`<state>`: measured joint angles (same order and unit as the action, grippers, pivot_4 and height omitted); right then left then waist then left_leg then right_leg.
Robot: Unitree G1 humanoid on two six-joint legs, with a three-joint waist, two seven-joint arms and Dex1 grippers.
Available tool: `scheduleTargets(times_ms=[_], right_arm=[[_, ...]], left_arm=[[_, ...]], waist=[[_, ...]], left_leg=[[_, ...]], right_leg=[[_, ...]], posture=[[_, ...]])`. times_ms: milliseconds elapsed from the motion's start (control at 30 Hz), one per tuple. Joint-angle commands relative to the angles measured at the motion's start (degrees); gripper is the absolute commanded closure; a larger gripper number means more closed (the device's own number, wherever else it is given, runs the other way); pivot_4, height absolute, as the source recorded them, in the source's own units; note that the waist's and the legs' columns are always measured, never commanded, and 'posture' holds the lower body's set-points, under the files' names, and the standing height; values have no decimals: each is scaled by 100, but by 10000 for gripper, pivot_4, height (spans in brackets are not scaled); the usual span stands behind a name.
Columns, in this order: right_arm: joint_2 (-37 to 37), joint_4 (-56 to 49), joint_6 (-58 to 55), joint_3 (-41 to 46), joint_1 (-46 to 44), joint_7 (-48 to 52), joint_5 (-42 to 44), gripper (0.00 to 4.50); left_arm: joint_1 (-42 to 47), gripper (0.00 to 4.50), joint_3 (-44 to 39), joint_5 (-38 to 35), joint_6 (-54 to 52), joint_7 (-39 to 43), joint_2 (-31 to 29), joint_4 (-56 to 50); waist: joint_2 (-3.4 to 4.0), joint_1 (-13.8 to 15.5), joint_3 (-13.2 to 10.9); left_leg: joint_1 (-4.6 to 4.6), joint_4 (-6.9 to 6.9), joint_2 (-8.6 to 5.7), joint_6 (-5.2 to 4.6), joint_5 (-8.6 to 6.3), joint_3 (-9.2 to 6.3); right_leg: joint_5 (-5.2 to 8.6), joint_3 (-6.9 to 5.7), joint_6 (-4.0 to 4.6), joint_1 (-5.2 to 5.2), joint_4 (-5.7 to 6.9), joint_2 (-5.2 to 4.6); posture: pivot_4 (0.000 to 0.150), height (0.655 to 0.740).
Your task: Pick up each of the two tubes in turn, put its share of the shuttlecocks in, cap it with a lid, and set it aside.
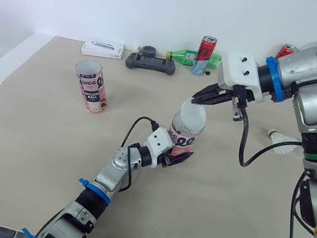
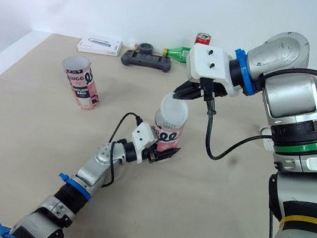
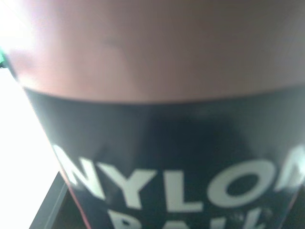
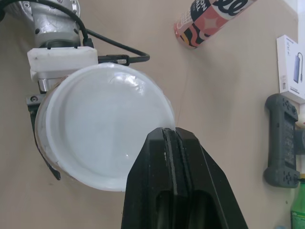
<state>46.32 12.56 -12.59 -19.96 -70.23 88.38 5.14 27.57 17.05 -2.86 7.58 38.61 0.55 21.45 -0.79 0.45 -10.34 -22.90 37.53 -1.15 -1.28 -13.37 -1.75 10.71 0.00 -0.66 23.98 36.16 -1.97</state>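
Head camera view: a tan bench [image 1: 35, 136] seen from above. The left hand [image 1: 175, 156] is clenched around the lower part of an upright tube [image 1: 184, 136], pink and black with white lettering. A cloudy white lid [image 1: 191, 113] is tilted up at the tube's mouth, directly above that hand. The right hand [image 1: 201, 98] hangs just over the lid, its two black fingers pressed together and their tips at the lid's rim; whether the rim is pinched between them cannot be told. A second tube [image 1: 92, 89] stands open and upright, well apart from the left hand, farther out and to its left. A white shuttlecock [image 1: 281, 142] lies on the bench to the right of the right hand, near that arm. Beyond both hands, along the far edge, lie a white box [image 1: 102, 48], a dark game controller [image 1: 150, 63], a green bottle [image 1: 186, 56] on its side and a red can [image 1: 205, 55].

Left wrist view: the held tube's wall sits very close, a pink band above a black band lettered "NYLON" [image 3: 181, 188].

Right wrist view: the closed black fingers [image 4: 190, 191] meet the edge of the round lid. The left hand's white housing shows just beyond the lid, and the second tube and the controller lie off to the side.
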Motion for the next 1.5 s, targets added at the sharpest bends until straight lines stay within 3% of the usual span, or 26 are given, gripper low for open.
scheduleTargets(times_ms=[33, 1133, 1233, 1400, 1500], right_arm=[[40, -114, 21, 77, -153, 132, -97, 44392], [16, -761, 1, 28, 492, 55, -322, 44392], [-5, -775, -21, 34, 497, 53, -323, 36335], [-71, -731, -30, 68, 414, -10, -338, 12371], [-111, -690, -116, 195, 261, -61, -244, 556]], left_arm=[[-138, 16942, 65, 51, -166, 13, -52, 102], [-230, 16942, 120, 65, -369, 72, -129, -119], [-252, 16942, 125, 66, -383, 66, -136, -149], [-236, 16942, 120, 59, -389, 54, -145, -160], [-228, 16942, 121, 58, -390, 46, -140, -168]], waist=[[0, 0, 0], [0, 1, 0], [0, 1, 0], [1, -5, 1], [1, -8, 1]], left_leg=[[0, 0, 0, 0, 0, 0], [1, -2, 2, 1, 0, 0], [1, -2, 3, 1, 0, 0], [5, -2, 5, 1, 0, 2], [7, -2, 10, 1, 0, 4]], right_leg=[[-1, 0, 1, 0, 0, 1], [2, 1, 6, 0, -1, 2], [2, 0, 7, 0, -1, 3], [2, 1, 8, 0, 0, 4], [1, 1, 8, -1, 0, 9]], posture=[[1500, 7377], [1500, 7377], [1500, 7377], [1500, 7377], [1500, 7377]])
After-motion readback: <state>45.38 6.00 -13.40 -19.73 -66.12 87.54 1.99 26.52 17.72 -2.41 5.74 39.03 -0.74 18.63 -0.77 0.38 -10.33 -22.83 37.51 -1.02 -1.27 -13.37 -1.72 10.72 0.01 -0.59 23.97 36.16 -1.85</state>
